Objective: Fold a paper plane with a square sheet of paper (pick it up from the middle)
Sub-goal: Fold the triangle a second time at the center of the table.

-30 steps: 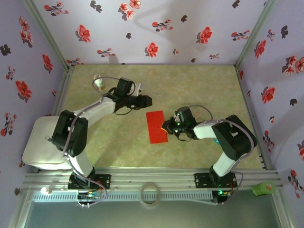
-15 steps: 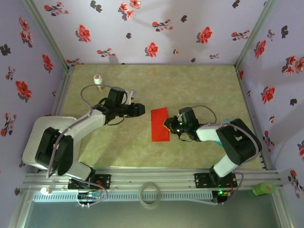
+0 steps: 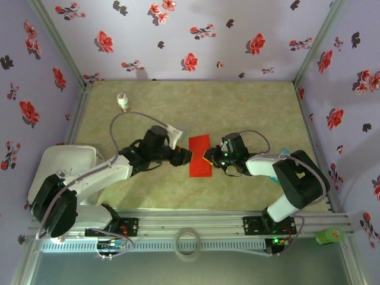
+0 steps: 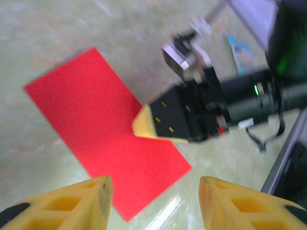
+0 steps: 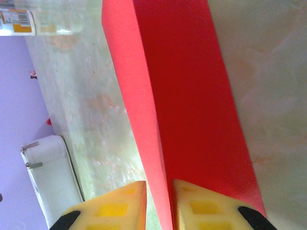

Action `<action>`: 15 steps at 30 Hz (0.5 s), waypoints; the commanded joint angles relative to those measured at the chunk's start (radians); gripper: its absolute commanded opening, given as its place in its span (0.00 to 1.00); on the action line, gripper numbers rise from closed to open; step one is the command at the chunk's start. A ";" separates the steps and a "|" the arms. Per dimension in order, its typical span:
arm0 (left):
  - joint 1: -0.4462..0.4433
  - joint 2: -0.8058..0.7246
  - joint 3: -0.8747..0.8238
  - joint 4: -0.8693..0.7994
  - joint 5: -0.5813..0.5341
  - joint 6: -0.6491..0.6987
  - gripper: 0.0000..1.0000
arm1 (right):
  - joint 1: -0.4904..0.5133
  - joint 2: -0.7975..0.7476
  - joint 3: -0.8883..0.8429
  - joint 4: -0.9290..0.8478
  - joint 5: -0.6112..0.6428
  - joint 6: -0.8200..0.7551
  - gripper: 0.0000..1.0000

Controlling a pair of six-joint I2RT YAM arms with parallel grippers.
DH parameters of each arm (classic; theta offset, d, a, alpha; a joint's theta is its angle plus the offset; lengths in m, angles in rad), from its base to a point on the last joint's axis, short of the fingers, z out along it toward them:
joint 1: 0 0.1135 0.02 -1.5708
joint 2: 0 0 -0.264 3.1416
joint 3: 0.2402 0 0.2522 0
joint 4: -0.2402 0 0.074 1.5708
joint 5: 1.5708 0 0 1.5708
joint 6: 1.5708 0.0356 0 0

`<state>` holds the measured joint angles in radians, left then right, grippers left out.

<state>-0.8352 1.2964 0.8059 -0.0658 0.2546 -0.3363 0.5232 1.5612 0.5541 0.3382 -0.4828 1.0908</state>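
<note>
The counter (image 3: 255, 107) carries the square sheet of paper (image 3: 200, 158), a narrow folded rectangle lying at its centre between both arms. The left end effector (image 4: 153, 189) hovers just beside the paper with its fingers spread. The right end effector (image 5: 159, 191) straddles a raised long edge, fingers barely parted; I cannot tell whether it pinches. The layers should be held aligned and pressed flat before creasing.

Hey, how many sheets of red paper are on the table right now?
1. The red sheet lies between the left gripper and the right gripper.
</note>
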 commanded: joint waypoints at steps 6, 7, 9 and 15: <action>-0.266 0.134 0.072 -0.114 -0.323 0.140 0.59 | -0.008 0.008 0.041 -0.042 -0.017 -0.032 0.18; -0.289 0.164 0.091 -0.131 -0.347 0.154 0.60 | -0.008 0.012 0.042 -0.036 -0.018 -0.027 0.18; -0.338 0.234 0.139 -0.170 -0.408 0.176 0.60 | -0.008 0.017 0.044 -0.028 -0.018 -0.019 0.18; -0.387 0.359 0.210 -0.174 -0.532 0.216 0.64 | -0.008 0.015 0.043 -0.026 -0.009 -0.015 0.18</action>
<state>-1.2175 1.6238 0.9676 -0.2058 -0.1585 -0.1696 0.5217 1.5661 0.5709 0.3084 -0.4942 1.0744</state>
